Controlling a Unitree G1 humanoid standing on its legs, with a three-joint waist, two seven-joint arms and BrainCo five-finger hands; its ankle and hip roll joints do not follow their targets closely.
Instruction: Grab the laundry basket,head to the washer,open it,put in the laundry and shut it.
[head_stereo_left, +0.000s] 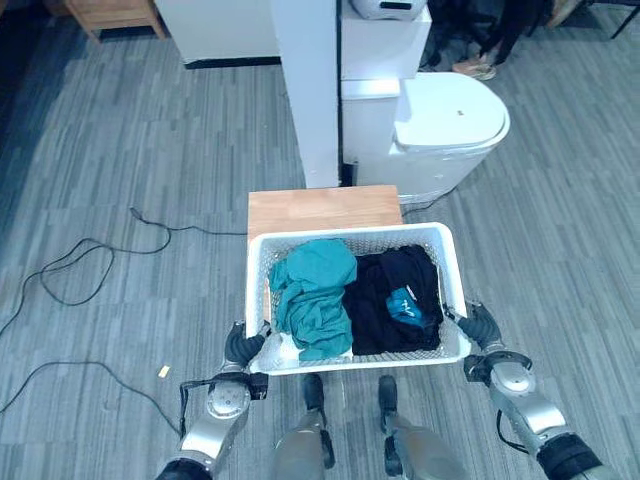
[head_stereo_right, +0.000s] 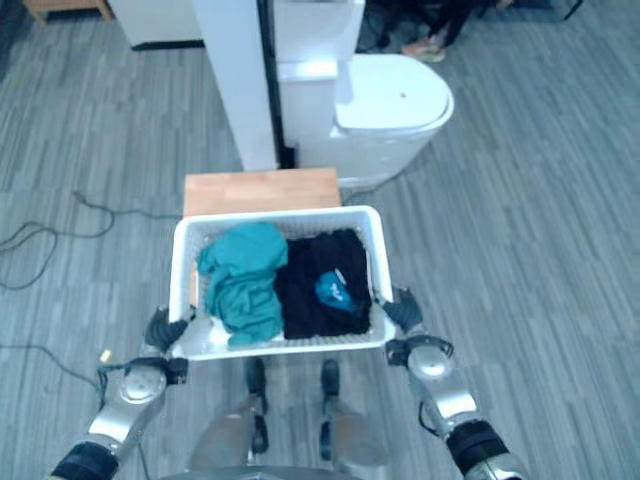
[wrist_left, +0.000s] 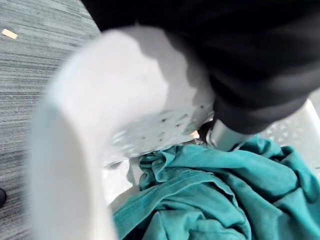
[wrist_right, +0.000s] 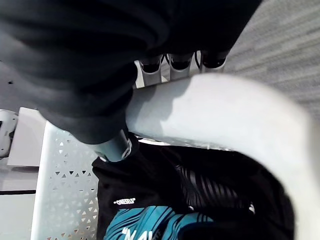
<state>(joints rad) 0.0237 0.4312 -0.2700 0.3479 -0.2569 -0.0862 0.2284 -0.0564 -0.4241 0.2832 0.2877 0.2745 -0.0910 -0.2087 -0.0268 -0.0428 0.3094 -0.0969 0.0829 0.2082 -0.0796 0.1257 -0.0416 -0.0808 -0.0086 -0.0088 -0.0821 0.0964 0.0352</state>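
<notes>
Hands: left hand (head_stereo_left: 243, 348) and right hand (head_stereo_left: 480, 327) curl round opposite rims, balancing load.
Basket: white perforated plastic laundry basket (head_stereo_left: 452, 262), lower centre, carries teal garment (head_stereo_left: 313, 293), black clothing (head_stereo_left: 385, 295).

Even bright indoor light, soft shadows, wrist views w/ blurred close-up foreground

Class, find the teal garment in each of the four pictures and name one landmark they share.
Left eye view: teal garment, in the basket's left half.
Right eye view: same left half.
Left wrist view: beside the rim, close up.
Right wrist view: not in it.
Shared landmark: the white laundry basket.
</notes>
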